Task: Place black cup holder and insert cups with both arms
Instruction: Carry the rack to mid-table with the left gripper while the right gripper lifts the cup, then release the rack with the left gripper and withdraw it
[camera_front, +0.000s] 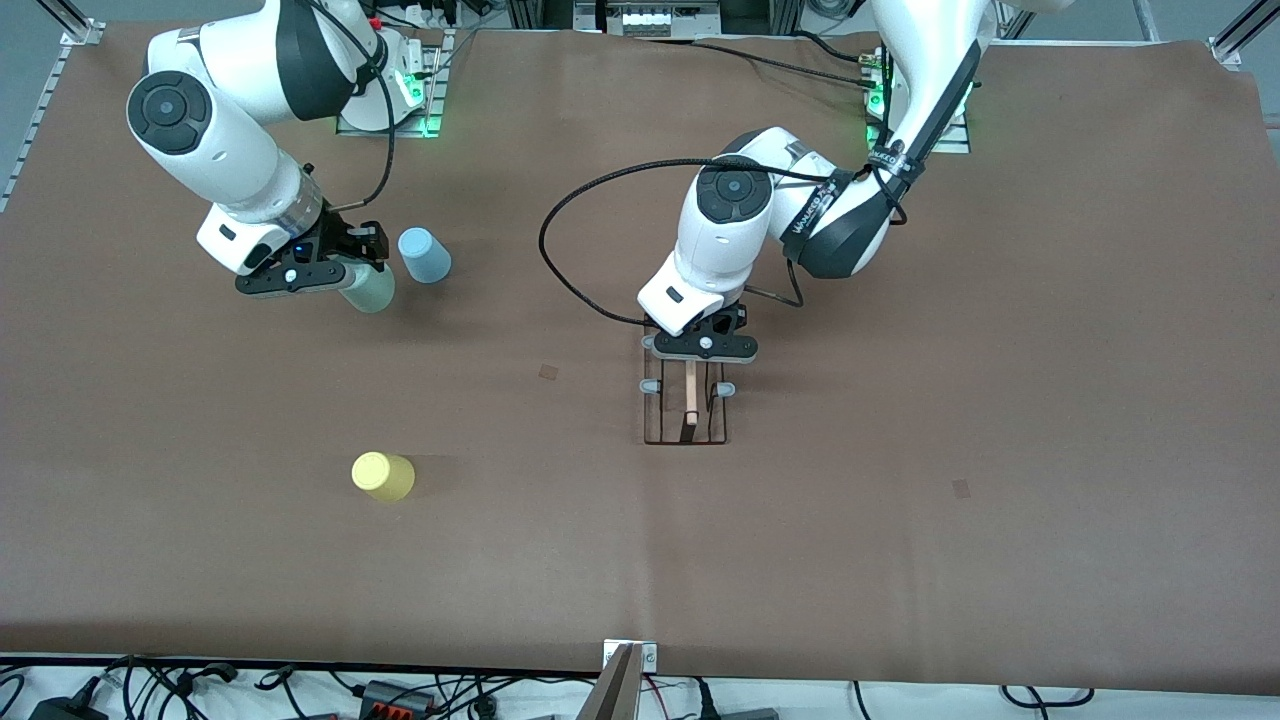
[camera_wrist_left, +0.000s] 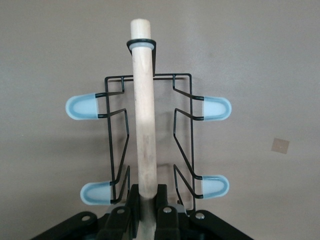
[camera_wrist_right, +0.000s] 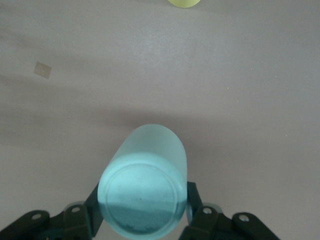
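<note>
Under the left gripper (camera_front: 700, 352), black cup holder (camera_front: 686, 412) (half hidden).

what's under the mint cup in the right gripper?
Only bare brown table shows under the mint green cup, which the right gripper holds base up. Its shadow lies there; the spot directly beneath is covered.

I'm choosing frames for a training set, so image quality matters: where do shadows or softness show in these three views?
Front view: even light, faint shadow beside the yellow cup, green glow at both arm bases. Left wrist view: black cup holder sharp, barely any shadow, left gripper shut on its rod. Right wrist view: mint green cup in the right gripper looks soft close up, a broad dim shadow band on the table.
</note>
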